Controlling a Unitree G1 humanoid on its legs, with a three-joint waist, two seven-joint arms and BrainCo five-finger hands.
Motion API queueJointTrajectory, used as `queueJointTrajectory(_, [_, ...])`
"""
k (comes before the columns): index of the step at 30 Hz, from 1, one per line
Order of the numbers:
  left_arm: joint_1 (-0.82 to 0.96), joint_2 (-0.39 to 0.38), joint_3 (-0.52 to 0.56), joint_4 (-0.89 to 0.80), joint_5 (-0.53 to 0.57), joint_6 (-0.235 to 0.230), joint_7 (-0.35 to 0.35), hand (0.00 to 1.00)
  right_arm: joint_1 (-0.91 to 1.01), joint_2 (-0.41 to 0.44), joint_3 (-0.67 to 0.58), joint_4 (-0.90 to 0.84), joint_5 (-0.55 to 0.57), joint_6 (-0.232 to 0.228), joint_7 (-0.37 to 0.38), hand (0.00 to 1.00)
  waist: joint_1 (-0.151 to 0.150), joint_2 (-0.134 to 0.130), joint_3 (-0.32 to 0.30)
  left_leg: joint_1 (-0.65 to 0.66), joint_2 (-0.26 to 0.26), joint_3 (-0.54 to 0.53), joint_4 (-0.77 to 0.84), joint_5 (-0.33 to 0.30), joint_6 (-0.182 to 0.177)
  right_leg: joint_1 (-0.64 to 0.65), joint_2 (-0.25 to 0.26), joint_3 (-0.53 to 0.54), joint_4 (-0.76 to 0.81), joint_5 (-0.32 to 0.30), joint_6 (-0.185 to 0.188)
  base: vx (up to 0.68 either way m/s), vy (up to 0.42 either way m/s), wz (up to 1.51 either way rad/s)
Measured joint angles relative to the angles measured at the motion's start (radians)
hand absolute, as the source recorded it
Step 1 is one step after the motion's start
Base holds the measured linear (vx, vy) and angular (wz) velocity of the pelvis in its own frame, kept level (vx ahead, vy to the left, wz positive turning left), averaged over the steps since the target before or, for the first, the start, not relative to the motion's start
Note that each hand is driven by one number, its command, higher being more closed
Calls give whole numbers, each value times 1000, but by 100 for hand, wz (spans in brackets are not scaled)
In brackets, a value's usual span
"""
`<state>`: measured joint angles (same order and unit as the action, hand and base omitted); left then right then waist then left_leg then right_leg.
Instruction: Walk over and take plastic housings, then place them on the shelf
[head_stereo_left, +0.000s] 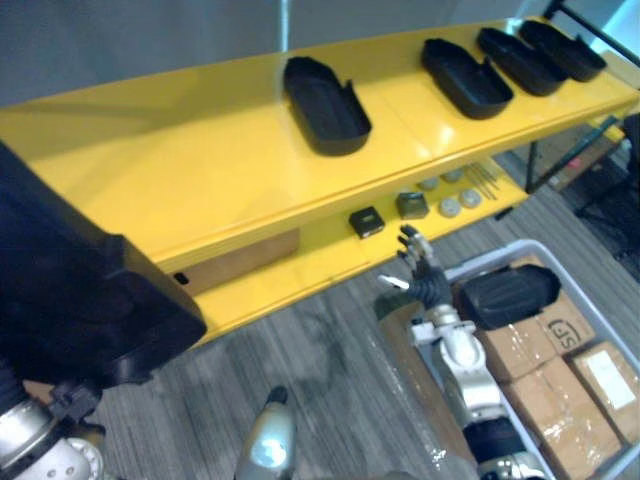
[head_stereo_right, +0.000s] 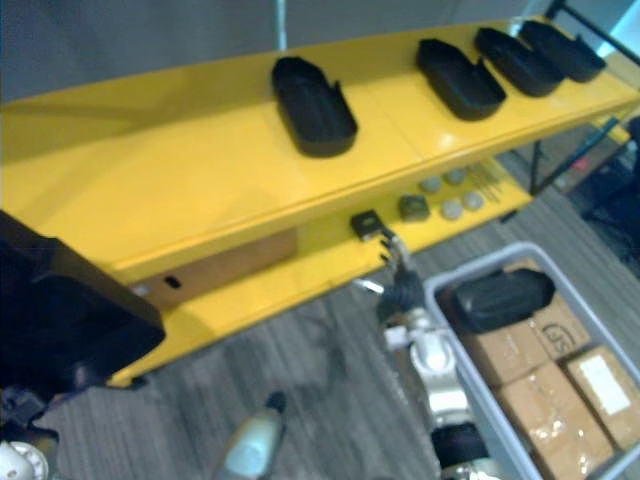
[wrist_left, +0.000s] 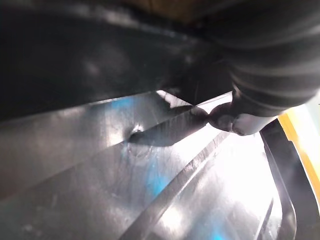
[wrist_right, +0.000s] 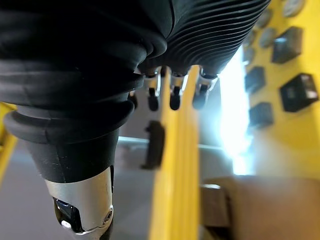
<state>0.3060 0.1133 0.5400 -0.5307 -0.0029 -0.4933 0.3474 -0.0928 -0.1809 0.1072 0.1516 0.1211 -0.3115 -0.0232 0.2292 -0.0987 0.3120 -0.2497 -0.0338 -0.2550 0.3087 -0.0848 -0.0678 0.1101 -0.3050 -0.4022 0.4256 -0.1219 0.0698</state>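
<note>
Both head eyes look steeply down, sharing the yellow shelf (head_stereo_left: 200, 170) (grey bin (head_stereo_right: 475, 263) at four o'clock). The left wrist camera hugs a black housing (wrist_left: 150, 190); the right wrist camera closely faces the shelf edge.

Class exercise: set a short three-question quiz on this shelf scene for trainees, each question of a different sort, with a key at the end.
1. Count: how many black housings lie on the top board of the yellow shelf?
2. True or false: the right hand has its fingers curled round a housing.
3. Pick one: what lies on top of the cardboard boxes in the grey bin? A) a black housing B) a cup C) a folded cloth

Key: 1) four; 2) false, its fingers are relaxed and hold nothing, near the edge of the shelf's lower board; 3) A.
</note>
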Motion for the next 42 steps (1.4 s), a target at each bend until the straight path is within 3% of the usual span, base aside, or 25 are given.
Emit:
queueJointTrajectory(2, [-3, -2, -25, 2, 0, 0, 0, 100, 0, -3, -10, -31, -21, -11, -2, 0, -3, -3, 9, -16, -8, -22, -5, 31, -21, -1, 11, 0, 0, -21, 22, -55, -117, 42])
queueJointTrajectory(4, [1, -2, -57, 2, 3, 0, 4, 100, 1, -16, -34, -52, -43, -24, -3, 0, -8, 17, 31, -16, -5, -32, -39, 65, -30, -3, 16, -3, -4, -43, 45, -66, -97, 15])
queueJointTrajectory(9, [-14, 1, -73, -3, 11, 1, 71, 100, -31, -49, -49, -55, -57, -41, -6, 0, -30, 41, 54, -14, 10, -10, -108, 120, -38, -7, 26, 2, -69, -69, 52, -80, -57, -13])
queueJointTrajectory(15, [-34, 1, -83, -3, 14, 1, 74, 100, -125, -38, -78, -63, -56, -100, -87, 0, -31, 52, 78, -19, 7, -6, -92, 124, -38, 10, 26, 1, -83, -122, 47, -103, -39, -2])
queueJointTrajectory(18, [-28, -2, -81, -15, 23, -2, 56, 100, -109, 0, -127, -74, -55, -116, -140, 0, -29, 54, 101, -52, 2, 60, 64, 46, -30, 68, 3, -11, -79, -209, 50, -81, 26, 9])
queueJointTrajectory(20, [1, -3, -74, -27, 45, -9, 36, 100, -53, 27, -155, -81, -55, -116, -173, 0, -26, 40, 104, -80, 7, 143, 246, -33, 45, 106, -8, -13, -82, -242, 8, 29, 120, 6])
queueJointTrajectory(21, [40, -2, -69, -43, 56, -22, 26, 100, 5, 44, -165, -115, -55, -118, -187, 0, -27, 57, 83, -77, 8, 204, 307, -119, 78, 136, 9, -13, -93, -241, -25, 134, 101, 6])
queueJointTrajectory(22, [49, -2, -65, -46, 58, -34, 20, 100, 32, 47, -167, -133, -55, -126, -196, 0, -32, 61, 73, -84, 10, 201, 321, -160, 61, 127, 11, 4, -50, -225, -37, 164, 145, 21])
queueJointTrajectory(25, [32, 9, -43, -46, 61, -41, 15, 100, 53, 67, -162, -141, -59, -136, -197, 0, -40, 49, 63, -83, 4, 206, 325, -193, 94, -73, -27, 170, 264, -52, -33, 148, 257, 3])
queueJointTrajectory(26, [10, 32, -38, -45, 60, -38, 21, 100, 38, 67, -165, -137, -61, -145, -196, 0, -51, 52, 65, -68, 3, 198, 319, -200, 107, -141, -23, 211, 369, -85, 1, 214, 176, 2])
queueJointTrajectory(28, [-33, 64, -39, -39, 60, -30, 22, 100, 14, 60, -169, -133, -83, -145, -192, 0, -65, 56, 67, -16, -2, 192, 286, -203, 117, -211, -1, 235, 404, -152, 18, 232, 117, 4])
queueJointTrajectory(31, [-108, 108, -55, 1, 53, -3, 23, 100, -5, 13, -217, -147, -97, -142, -167, 0, -93, 83, 35, 56, -8, 167, 225, -204, 99, -316, 91, 340, 194, -170, 27, 276, 35, 35])
queueJointTrajectory(32, [-126, 117, -59, 17, 50, 16, 27, 100, -3, -16, -248, -156, -96, -139, -155, 0, -122, 98, 15, 60, -18, 128, 225, -209, 92, -339, 117, 401, 113, -155, 50, 282, -35, 98])
queueJointTrajectory(34, [-132, 116, -80, 36, 40, 34, 40, 100, 2, -43, -292, -187, -94, -117, -140, 0, -140, 93, 4, 93, -32, 80, 220, -221, 71, -357, 124, 449, 52, -126, 83, 284, -120, 102])
queueJointTrajectory(36, [-104, 113, -122, 35, 44, 59, 43, 100, 2, -54, -317, -200, -90, -104, -116, 0, -132, 50, -35, 117, -50, 58, 202, -238, 41, -353, 106, 424, 2, -56, 53, 379, -315, 88])
queueJointTrajectory(37, [-90, 113, -129, 34, 44, 61, 42, 100, 0, -57, -316, -206, -82, -103, -105, 0, -131, 43, -44, 115, -51, 55, 205, -245, 30, -346, 111, 418, -17, -24, 45, 355, -357, 88])
queueJointTrajectory(38, [-77, 86, -142, 36, 46, 67, 36, 100, -7, -76, -317, -211, -69, -103, -98, 0, -137, 59, -49, 109, -29, 41, 225, -258, 8, -331, 123, 390, -13, 0, 81, 260, -303, 71])
queueJointTrajectory(40, [-37, 26, -155, 34, 42, 85, 22, 100, -27, -115, -312, -209, -53, -100, -85, 0, -126, 117, -59, 102, 50, 56, 206, -259, -28, -311, 176, 336, -36, 10, 45, 276, -345, 47])
queueJointTrajectory(42, [-34, 25, -157, 35, 52, 90, 22, 100, -30, -125, -317, -209, -53, -101, -89, 0, -137, 137, -62, 112, 99, 144, 140, -231, -69, -296, 185, 303, -54, 8, 30, 166, -230, 35])
